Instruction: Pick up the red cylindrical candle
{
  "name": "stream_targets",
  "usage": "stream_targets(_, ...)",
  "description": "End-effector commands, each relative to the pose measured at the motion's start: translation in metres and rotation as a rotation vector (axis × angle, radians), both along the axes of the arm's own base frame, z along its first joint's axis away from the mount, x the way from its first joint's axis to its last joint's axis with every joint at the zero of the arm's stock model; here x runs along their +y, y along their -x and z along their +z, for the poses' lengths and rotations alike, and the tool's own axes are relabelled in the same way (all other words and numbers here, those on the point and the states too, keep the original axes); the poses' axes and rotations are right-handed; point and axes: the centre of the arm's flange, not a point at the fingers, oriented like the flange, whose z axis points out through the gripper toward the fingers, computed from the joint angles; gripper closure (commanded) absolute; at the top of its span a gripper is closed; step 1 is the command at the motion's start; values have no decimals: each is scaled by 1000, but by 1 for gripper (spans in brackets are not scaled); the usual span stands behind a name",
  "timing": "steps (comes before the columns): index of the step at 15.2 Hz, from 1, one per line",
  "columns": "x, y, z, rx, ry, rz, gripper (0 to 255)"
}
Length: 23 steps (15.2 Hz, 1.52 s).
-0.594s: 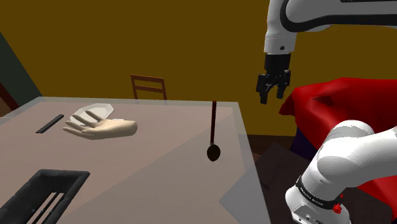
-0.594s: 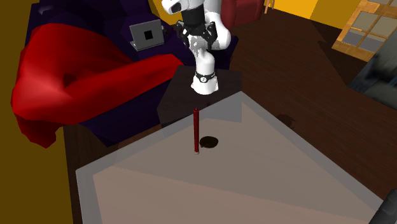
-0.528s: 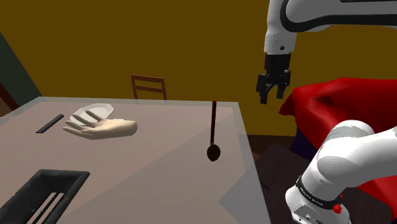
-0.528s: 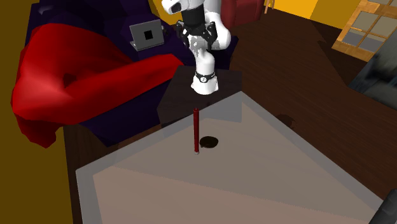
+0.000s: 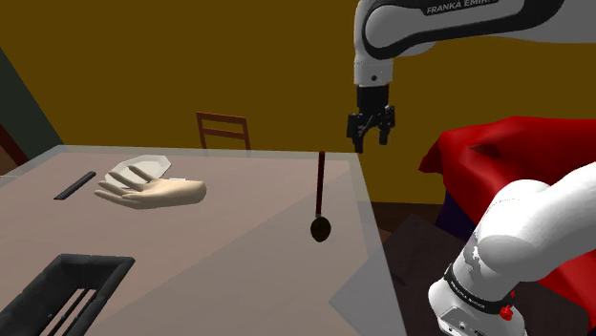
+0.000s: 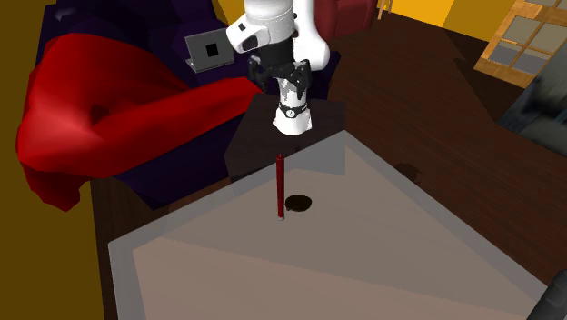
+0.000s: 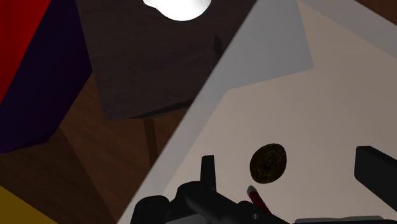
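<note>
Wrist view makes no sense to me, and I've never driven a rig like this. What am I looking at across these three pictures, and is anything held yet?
The machine is one white arm on a dark box stand, ending in a black two-fingered pincer. The shoulder view looks over the table from beside the stand. The second exterior view looks down on the table from across it, facing the arm. The wrist view looks along the pincer, and its two fingers rise from the bottom edge. On the table the thin red candle stands upright, with a dark round disc by its foot. Farther off lie a pale model hand, a dark bar and a black tray. The pincer is open, up in the air apart from the candle, and holds nothing.
</note>
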Motion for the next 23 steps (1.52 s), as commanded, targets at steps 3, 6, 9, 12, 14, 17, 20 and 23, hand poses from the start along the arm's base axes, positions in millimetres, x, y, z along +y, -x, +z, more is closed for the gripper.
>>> stream_targets(3, 9, -50, -20, 19, 17, 12, 0)
stream_targets(6, 17, -89, -34, 33, 30, 22, 0)
stream_targets(9, 26, -128, -49, 46, 43, 31, 0)
stream_targets(12, 33, -161, -62, 58, 55, 39, 0)
stream_targets(14, 33, -161, -73, 58, 55, 39, 0)
stream_targets(17, 33, -161, -88, 58, 55, 39, 0)
stream_targets(20, 33, -161, -102, 58, 55, 39, 0)
stream_targets(23, 32, -162, -102, 58, 55, 39, 255)
